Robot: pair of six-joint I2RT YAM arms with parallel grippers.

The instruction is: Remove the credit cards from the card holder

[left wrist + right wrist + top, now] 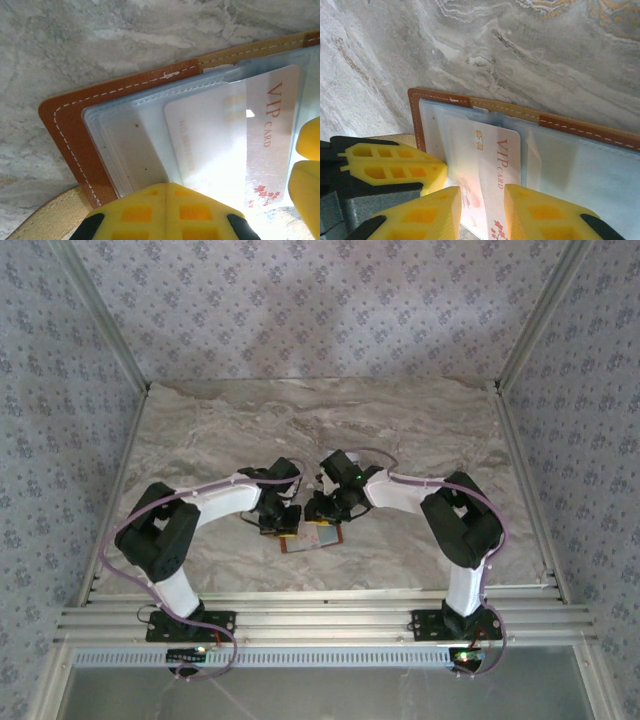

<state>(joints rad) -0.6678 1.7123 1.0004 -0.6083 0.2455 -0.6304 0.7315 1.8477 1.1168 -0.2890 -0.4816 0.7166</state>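
Yellow fingers (540, 215) of the right tool (482, 192) sit closest, standing partly apart with a white credit card (497, 155) marked VIP running between them. Whether they actually pinch it I cannot tell. That card lies partly tucked in a clear sleeve of the card holder (435, 95), which is spread open and flat, its stitched brown rim showing, on the marbled grey surface (520, 50). From the other side the left tool (167, 187) is closed, tips together on the sleeves at the holder's edge. Seen from above, both arms reach in and meet over the holder near the middle of the surface.
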